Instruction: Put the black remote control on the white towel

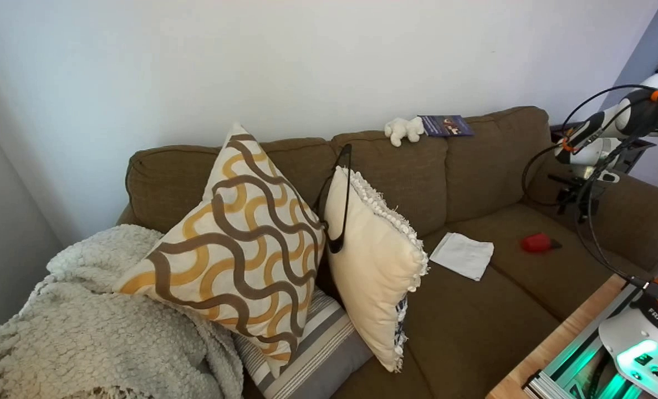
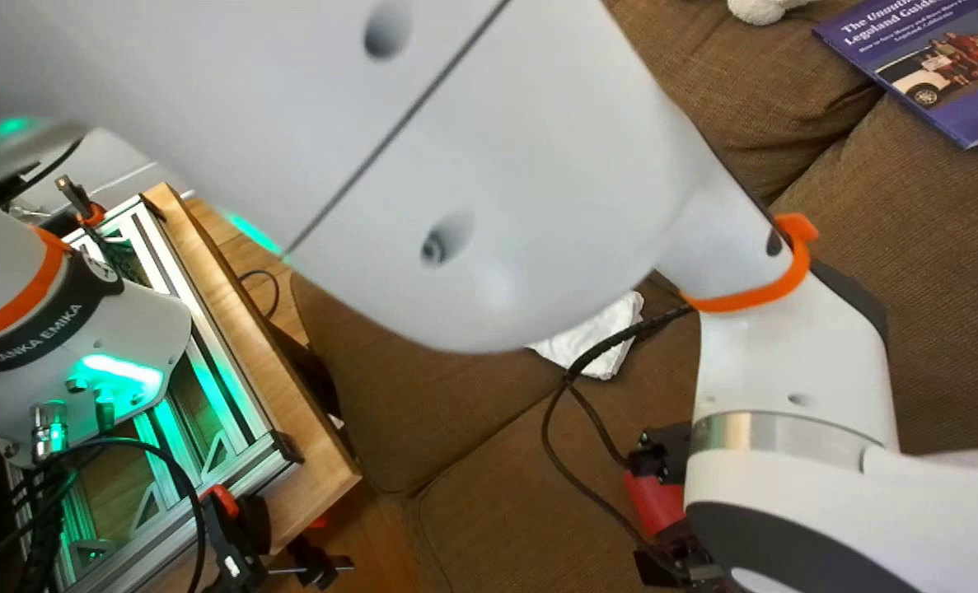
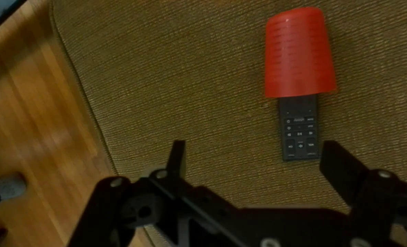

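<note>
One black remote control [image 3: 300, 133] lies on the sofa seat [image 3: 176, 89], apart from the white towel [image 1: 463, 255]; the pincer [image 3: 253, 147] is empty, spread wide. Advise centring over the remote's exposed end, closing across its width, drawing clear of the red cup [image 3: 298, 56]. That cup lies on its side, the far end inside or beneath, undetermined which.

Red cup [image 3: 299, 53] apparently blocks part of the remote [image 3: 299, 128].

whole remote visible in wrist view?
No, the red cup hides one end of the black remote control in the wrist view.
</note>
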### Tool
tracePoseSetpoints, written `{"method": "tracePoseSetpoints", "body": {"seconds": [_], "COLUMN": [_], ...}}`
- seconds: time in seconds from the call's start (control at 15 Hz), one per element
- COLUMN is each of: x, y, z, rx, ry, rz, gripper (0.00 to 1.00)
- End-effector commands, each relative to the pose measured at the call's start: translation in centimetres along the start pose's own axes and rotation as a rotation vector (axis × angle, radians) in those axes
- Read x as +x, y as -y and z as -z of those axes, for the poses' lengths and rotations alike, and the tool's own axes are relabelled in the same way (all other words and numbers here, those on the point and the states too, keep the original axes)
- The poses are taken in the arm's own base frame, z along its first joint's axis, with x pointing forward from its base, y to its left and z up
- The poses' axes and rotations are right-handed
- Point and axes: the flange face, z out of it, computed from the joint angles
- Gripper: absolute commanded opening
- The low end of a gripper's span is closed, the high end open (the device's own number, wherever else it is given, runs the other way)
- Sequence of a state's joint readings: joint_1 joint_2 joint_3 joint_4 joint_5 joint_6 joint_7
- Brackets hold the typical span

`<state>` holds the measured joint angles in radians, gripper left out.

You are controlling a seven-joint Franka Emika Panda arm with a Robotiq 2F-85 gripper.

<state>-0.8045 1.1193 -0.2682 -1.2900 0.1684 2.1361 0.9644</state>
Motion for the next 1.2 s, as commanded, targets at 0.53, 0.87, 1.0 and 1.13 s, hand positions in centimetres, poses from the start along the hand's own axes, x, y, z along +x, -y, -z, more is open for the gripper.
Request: {"method": "tracePoseSetpoints", "body": {"seconds": [0.53,0.87,1.0,1.13], "x": [4.3,3.6,3.5,3.5], "y": [1.2,2.4,2.4,2.3], "z": [-4.8,-7.2,-8.5,-10.0], "rx": [0.070,0.141,0.156,0.162], "ry": [0.022,-0.025,-0.042,-0.052], "rz": [0.254,0.271,0.264,0.256], "gripper": [1.00,1.00,1.00,1.00]}}
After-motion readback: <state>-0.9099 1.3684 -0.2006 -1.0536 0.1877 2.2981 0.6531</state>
